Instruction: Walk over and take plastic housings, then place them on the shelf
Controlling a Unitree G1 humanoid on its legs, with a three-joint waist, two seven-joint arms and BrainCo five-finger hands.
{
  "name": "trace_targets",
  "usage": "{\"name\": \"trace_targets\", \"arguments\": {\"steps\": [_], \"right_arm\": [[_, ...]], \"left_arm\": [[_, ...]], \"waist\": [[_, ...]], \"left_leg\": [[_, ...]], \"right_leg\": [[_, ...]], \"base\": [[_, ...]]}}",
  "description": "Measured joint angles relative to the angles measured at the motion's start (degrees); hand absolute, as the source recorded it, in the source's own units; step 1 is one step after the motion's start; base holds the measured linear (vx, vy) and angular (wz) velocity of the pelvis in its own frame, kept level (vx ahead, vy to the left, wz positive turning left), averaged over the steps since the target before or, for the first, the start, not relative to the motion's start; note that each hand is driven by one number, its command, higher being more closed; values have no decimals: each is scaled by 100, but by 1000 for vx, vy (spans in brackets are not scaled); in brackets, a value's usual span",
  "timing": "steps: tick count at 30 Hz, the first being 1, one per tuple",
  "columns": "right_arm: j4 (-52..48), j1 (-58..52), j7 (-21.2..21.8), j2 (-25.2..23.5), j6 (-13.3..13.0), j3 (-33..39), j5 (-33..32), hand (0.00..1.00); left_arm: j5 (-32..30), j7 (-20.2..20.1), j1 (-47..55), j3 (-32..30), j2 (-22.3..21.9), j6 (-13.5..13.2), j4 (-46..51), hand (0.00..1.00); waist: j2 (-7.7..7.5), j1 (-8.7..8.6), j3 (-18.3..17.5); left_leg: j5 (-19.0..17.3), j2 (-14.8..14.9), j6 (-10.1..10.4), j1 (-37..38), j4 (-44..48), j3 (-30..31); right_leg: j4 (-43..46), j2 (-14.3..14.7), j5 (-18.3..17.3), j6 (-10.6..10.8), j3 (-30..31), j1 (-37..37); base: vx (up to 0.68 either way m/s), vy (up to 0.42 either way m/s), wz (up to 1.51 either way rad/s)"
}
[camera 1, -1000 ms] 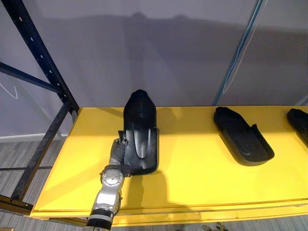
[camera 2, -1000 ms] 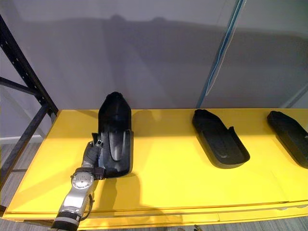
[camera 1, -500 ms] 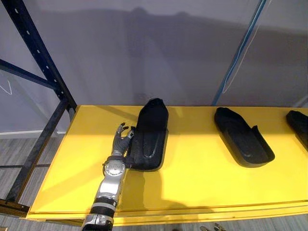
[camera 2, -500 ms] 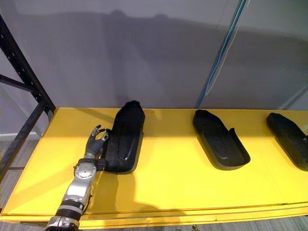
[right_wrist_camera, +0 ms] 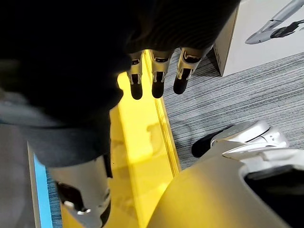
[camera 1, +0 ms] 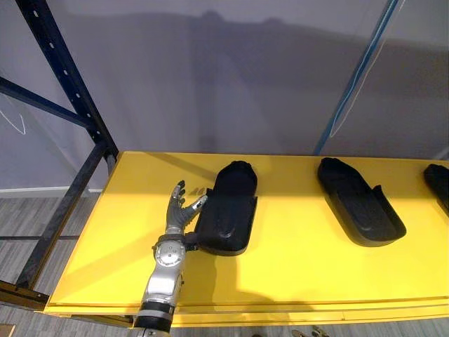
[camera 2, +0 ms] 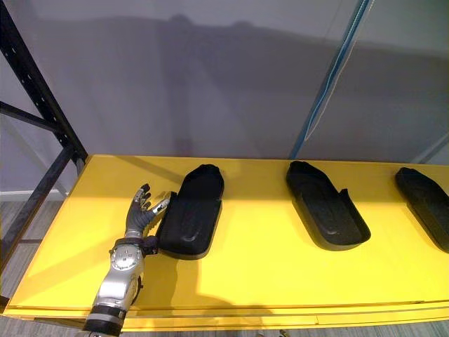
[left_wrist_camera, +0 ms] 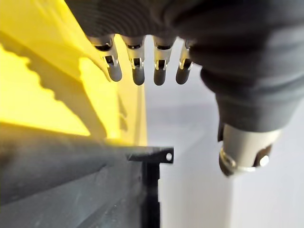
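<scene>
- Noted the right robot hand nearest, low by the front lip of the flat yellow shelf, fingers straight and holding nothing.
- Found the left robot hand out over the left part of the shelf, fingers spread wide and gripping nothing; confirmed in its wrist view by straight fingertips against yellow and pale grey.
- Saw its thumb right at the left rim of the nearest black shoe-shaped plastic housing; could not tell touching from just beside.
- Found that housing lying flat on the shelf, narrow end toward the back and a little slanted, clear of the front lip.
- Judged the placing of this piece done and the main risk to lie in the retreat: a spread finger or the thumb catching the rim and dragging or twisting the piece toward the front lip.
- Reckoned smooth plastic on a smooth painted board likely to slide at a light nudge, hence easily shoved askew by any sideways sweep toward it.
- Further right, counted a second black plastic housing well apart and a third at the right border; judged neither threatened by this robot hand.
- Marked the dark blue steel rack upright at the far left as a hazard for a wide outward swing of the arm.
- Beyond all, saw a thin light blue post against a plain grey wall.
</scene>
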State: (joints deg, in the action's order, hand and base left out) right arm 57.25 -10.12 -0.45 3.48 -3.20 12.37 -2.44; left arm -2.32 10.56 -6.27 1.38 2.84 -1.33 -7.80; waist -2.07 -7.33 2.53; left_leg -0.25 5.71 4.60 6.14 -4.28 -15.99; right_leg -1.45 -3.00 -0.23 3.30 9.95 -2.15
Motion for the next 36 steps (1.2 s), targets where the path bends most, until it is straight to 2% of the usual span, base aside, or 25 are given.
{"name": "trace_targets", "arguments": {"steps": [5, 7, 11, 12, 21, 32, 36], "right_arm": [[12, -26, 0, 0, -3, 21, -24, 0], [12, -65, -2, 1, -13, 20, -29, 0], [12, -82, -2, 4, -29, 7, -54, 0], [12, -89, -3, 3, -32, 4, -54, 0], [12, -157, -7, -5, -47, -23, -53, 0], [-11, -286, -119, 30, -64, -292, -54, 0], [-14, -316, -142, 89, -65, -464, -51, 0]], "left_arm": [[-16, 27, 197, 358, -63, -104, 1092, 0], [-45, 22, 235, 631, -81, -267, 1638, 0], [-144, -112, 567, 901, -119, -558, 2274, 0], [-150, -169, 706, 935, -120, -633, 2369, 100], [-219, -432, 1684, 1549, -41, -878, 2488, 100], [-591, -460, 2371, 1589, 15, -937, 2405, 100], [-717, -485, 2409, 1592, 178, -962, 1860, 100]], "waist": [[-2, 124, 39], [-7, 197, 51], [-8, 215, 52], [-9, 247, 53], [-21, 431, 50], [-96, 677, -14], [-88, 696, -104]], "left_leg": [[14, -15, -20, -4, 10, 39], [16, -39, -27, -1, 5, 60], [27, -62, -41, -1, -13, 85], [27, -62, -41, 0, -13, 79], [23, -45, -37, -4, 6, 39], [2, 11, -23, -84, 92, 63], [13, 4, -30, -86, 94, 79]], "right_leg": [[150, -9, -48, 60, 25, 14], [264, -27, -122, 90, 48, 31], [450, -39, -247, 122, 56, 103], [450, -38, -247, 122, 61, 104], [450, -24, -248, 124, 85, 108], [496, -17, -267, 151, 42, 139], [504, -24, -267, 150, -2, 150]], "base": [[-33, 6, 5], [-51, 12, 5], [-25, 6, 4], [0, 0, 0], [0, 0, 0], [-14, 2, 2], [0, 0, 0]]}}
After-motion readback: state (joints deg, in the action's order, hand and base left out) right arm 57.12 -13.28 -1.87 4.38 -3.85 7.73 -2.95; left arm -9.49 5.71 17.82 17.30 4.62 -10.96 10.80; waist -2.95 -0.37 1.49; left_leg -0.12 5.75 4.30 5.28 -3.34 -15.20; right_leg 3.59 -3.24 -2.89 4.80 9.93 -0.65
